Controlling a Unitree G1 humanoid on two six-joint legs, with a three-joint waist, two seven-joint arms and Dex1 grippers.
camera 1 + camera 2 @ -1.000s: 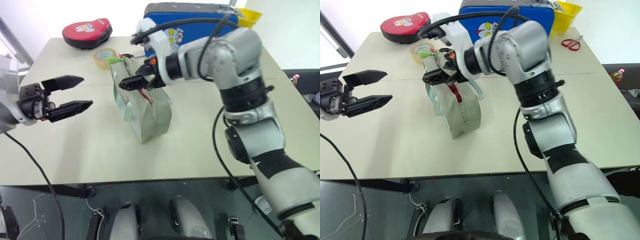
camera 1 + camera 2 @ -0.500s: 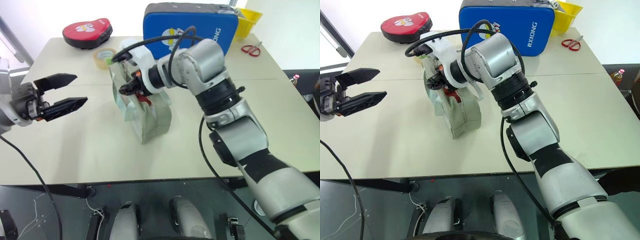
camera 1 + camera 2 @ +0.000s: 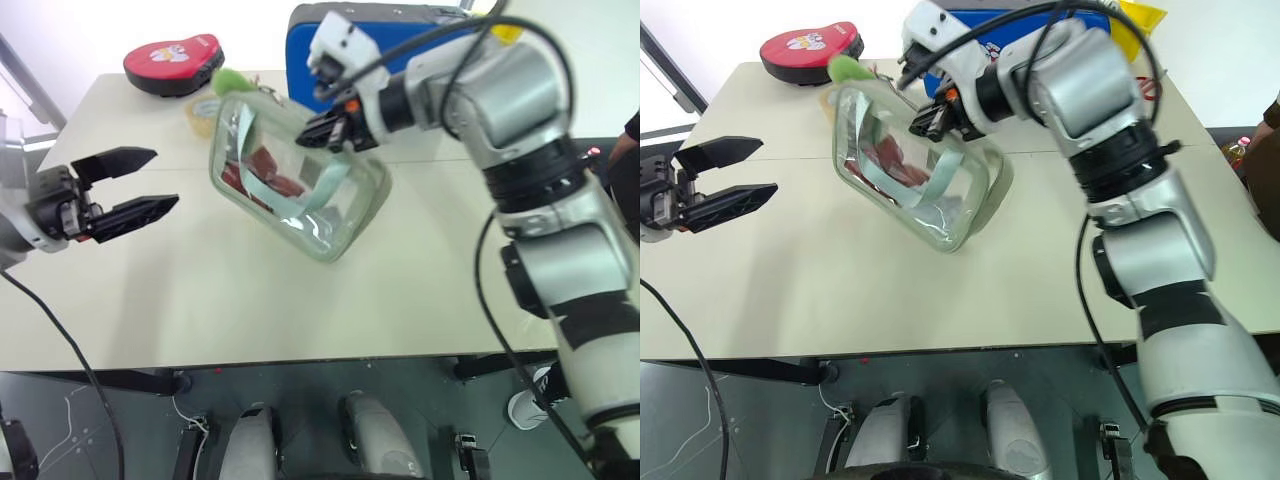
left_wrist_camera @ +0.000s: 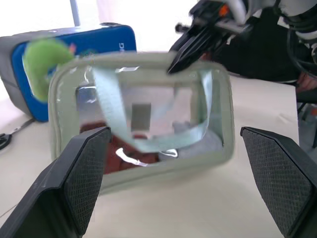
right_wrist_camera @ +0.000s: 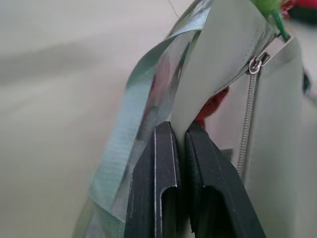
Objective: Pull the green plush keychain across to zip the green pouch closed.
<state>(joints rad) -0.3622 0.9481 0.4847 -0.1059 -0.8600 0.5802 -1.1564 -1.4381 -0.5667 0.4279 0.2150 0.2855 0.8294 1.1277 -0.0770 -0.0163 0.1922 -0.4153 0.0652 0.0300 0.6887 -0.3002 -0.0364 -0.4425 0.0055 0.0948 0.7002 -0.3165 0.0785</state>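
The right gripper (image 3: 325, 135), jaws clenched on the green pouch's (image 3: 300, 185) top edge, is tilting it; the green plush keychain (image 3: 229, 80) is sitting at the far-left corner, nearer the released left gripper (image 3: 135, 190).

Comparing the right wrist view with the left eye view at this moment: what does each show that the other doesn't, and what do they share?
Right wrist view alone: the zipper pull and the zipper teeth running down from it, with the right tool pinching the pouch's edge fabric between shut fingers.

Left eye view alone: the left tool open and apart from the pouch, the tape roll and the blue pad.

Both: the green pouch, tipped up, its mint strap, the green plush keychain and red contents inside.
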